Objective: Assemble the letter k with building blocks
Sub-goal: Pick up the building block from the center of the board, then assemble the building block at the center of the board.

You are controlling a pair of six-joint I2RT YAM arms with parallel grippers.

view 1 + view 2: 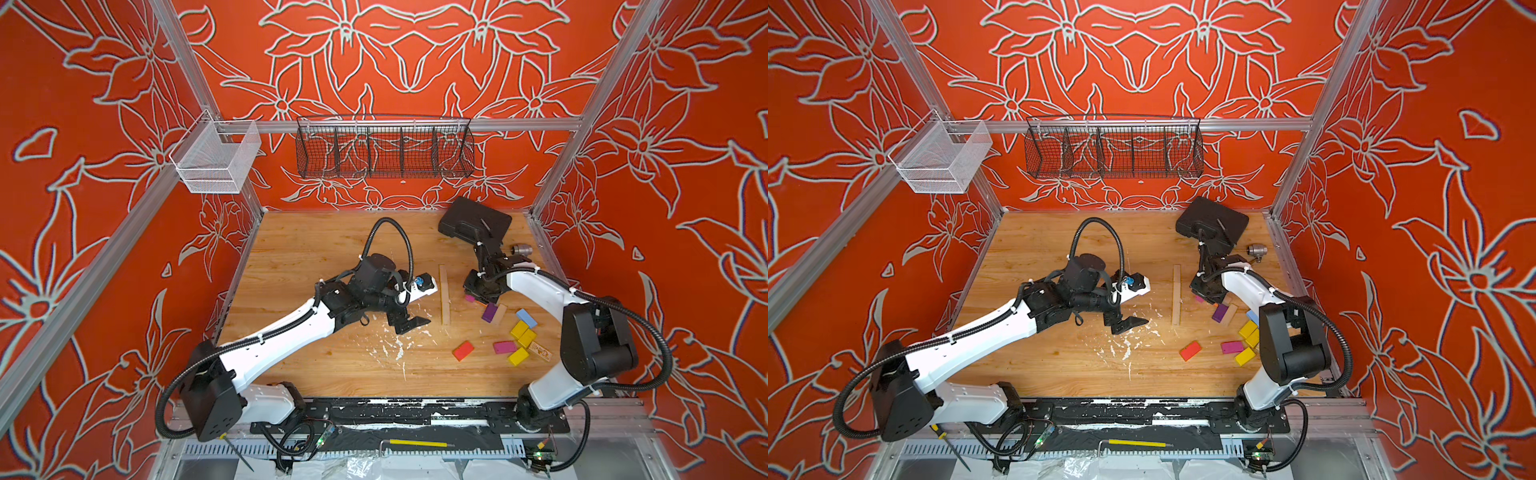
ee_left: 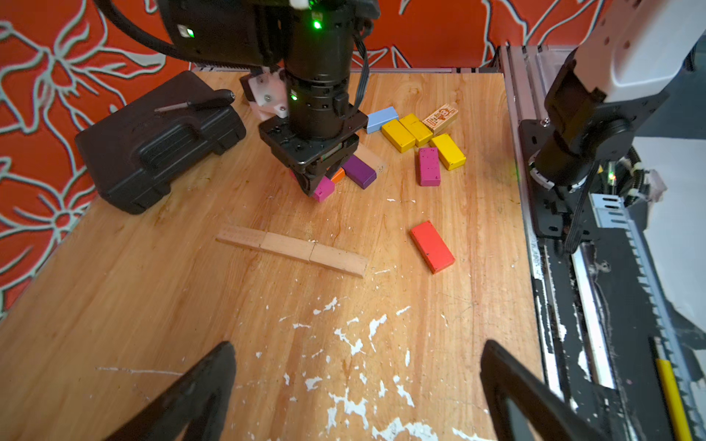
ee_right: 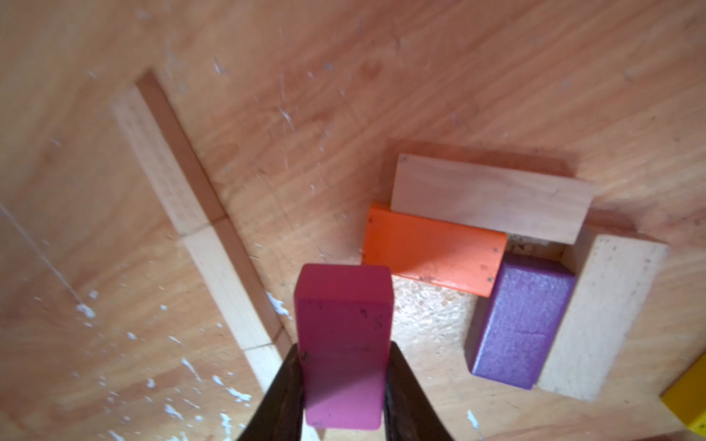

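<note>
Precariously, a magenta block [image 3: 344, 305] was gripped by the right pincer [image 3: 344, 353], the left pincer [image 2: 359, 345] open; the wooden stem [image 3: 214, 248] beside it could be knocked by a low swing.

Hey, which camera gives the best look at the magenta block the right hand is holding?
The right wrist view: the held magenta block fills the middle, clamped in the right hand. The left wrist view shows only its end poking from under the hand. In both top views just a sliver shows beneath the hand.
</note>
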